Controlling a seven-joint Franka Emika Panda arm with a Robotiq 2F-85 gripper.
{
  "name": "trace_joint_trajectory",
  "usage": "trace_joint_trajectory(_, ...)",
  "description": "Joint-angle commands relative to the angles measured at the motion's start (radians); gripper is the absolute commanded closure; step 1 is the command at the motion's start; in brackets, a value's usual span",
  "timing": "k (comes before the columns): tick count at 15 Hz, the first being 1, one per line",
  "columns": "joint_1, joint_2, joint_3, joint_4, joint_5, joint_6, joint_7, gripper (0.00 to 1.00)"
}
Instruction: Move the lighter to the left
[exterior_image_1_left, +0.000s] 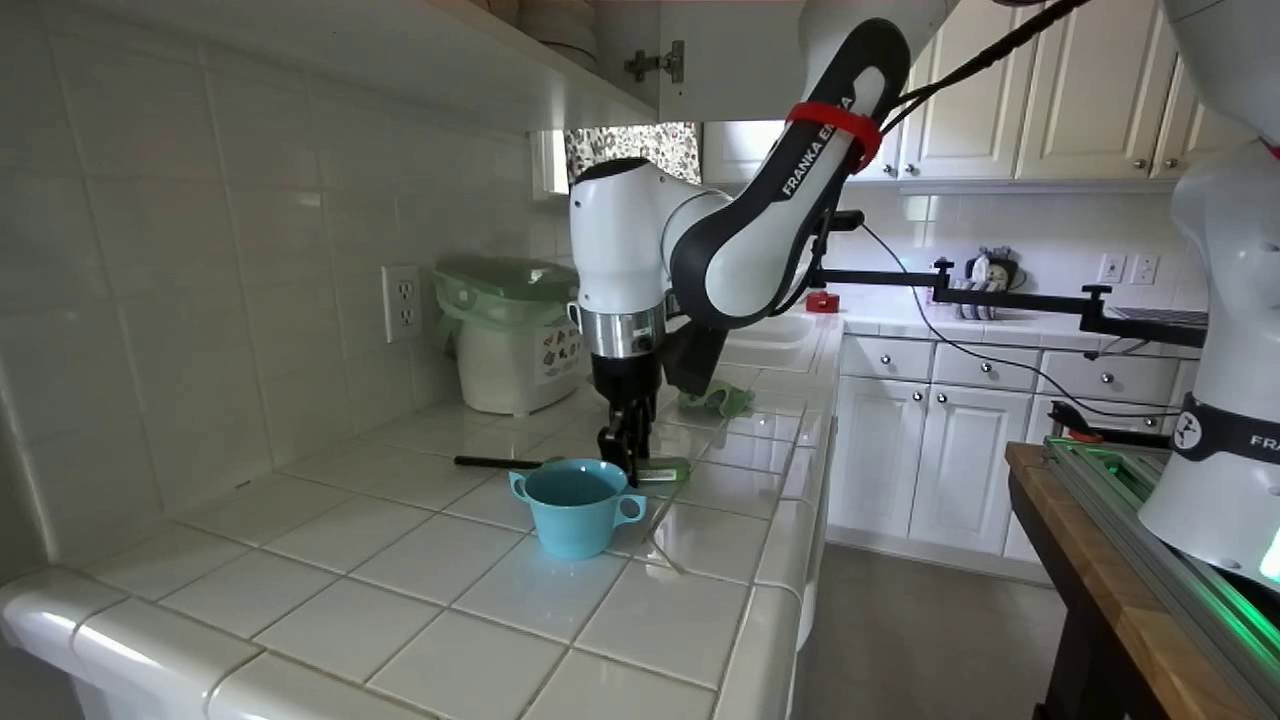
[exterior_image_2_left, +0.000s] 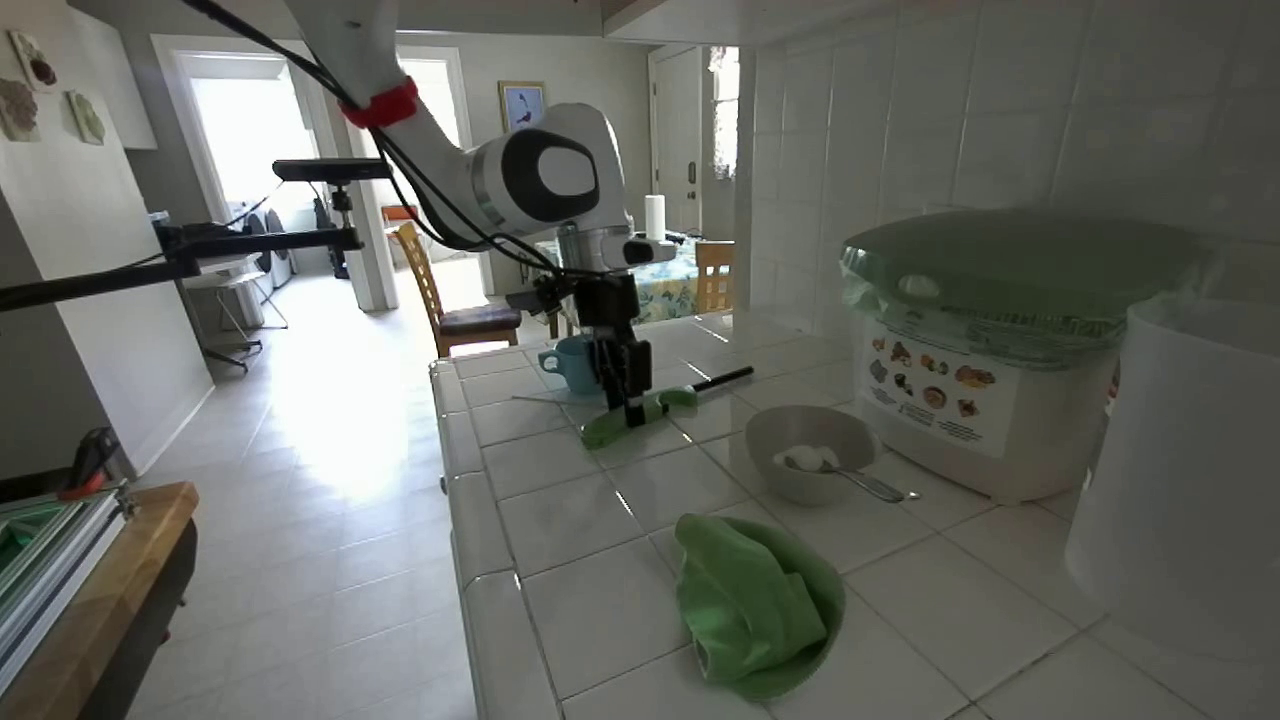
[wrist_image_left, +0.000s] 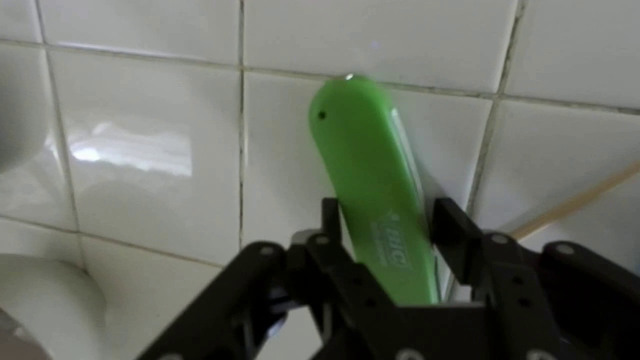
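Observation:
The lighter, with a bright green body and thin black wand, lies across the tiled counter in both exterior views. In the wrist view its green body runs up between the fingers, slightly tilted to them; the black wand is hidden there. My gripper points straight down over the lighter at counter height, and it also shows in an exterior view and the wrist view. Its fingers are drawn in close on both sides of the green body, with a thin gap along part of one finger.
A blue two-handled cup stands beside the gripper. A thin stick lies near it. A pale bowl with a spoon, a green bowl with a cloth and a green-lidded bin stand along the counter.

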Motion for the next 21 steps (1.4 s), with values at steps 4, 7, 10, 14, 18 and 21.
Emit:
trace_joint_trajectory(4,0.008,0.003,-0.013,0.008,0.014,0.031,-0.015,0.84)
trace_joint_trajectory(7,-0.045,-0.008,0.042,-0.01,0.072,0.077,-0.109,0.84)
trace_joint_trajectory(10,-0.124,-0.041,0.106,-0.053,0.168,0.164,-0.266,0.84)
trace_joint_trajectory(14,-0.343,-0.084,0.291,-0.104,0.316,0.239,-0.548,0.84)
trace_joint_trajectory(18,-0.6,-0.072,0.541,-0.119,0.47,0.225,-0.803,0.84)
trace_joint_trajectory(21,-0.751,-0.052,0.687,-0.115,0.581,0.153,-0.958,0.84)
